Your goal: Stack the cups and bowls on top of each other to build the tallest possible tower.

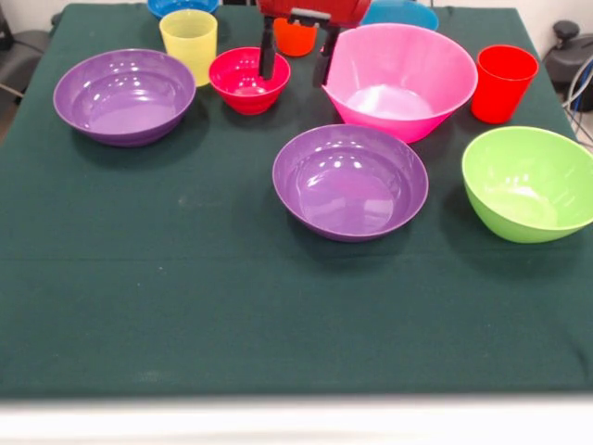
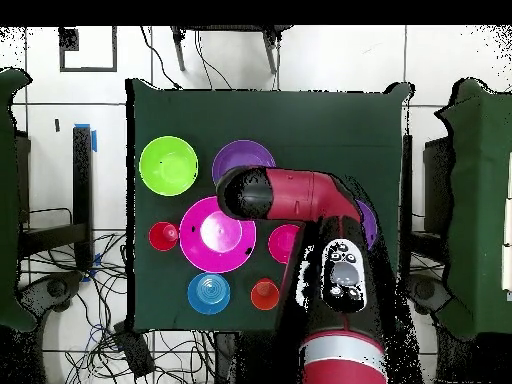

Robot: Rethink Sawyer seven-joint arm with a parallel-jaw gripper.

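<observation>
1. The dark green cloth-covered table (image 1: 185,306) carries everything, and no tower stands yet: each piece sits alone on the cloth.
2. The big glossy pink plastic bowl (image 1: 400,79) sits upright on the cloth, far right of centre.
3. Two wide shallow purple plastic bowls follow: one (image 1: 350,181) mid-table, the other (image 1: 124,95) far left. Either would make a broad base.
4. The big lime green plastic bowl (image 1: 530,183) rests at the right edge.
5. A light blue plastic bowl (image 1: 400,13) shows behind the pink one; a dark blue bowl (image 1: 182,6) peeks in at the top edge.
6. The small crimson plastic bowl (image 1: 248,80) sits between the yellow tumbler and the pink bowl.
7. The yellow plastic tumbler (image 1: 189,43), red plastic tumbler (image 1: 503,83) and orange plastic tumbler (image 1: 296,37) stand upright along the far side.
8. The red and black gripper (image 1: 296,57) hangs with its jaws spread apart and empty, one finger (image 1: 268,51) in front of the crimson bowl, the other beside the pink bowl's rim, the orange tumbler behind the gap.
9. My judgement: the pick is just starting. Centre the fingers on one rim, descend straight, and keep clear of the neighbouring bowls.
10. No readable brand, label or writing shows on anything.
</observation>
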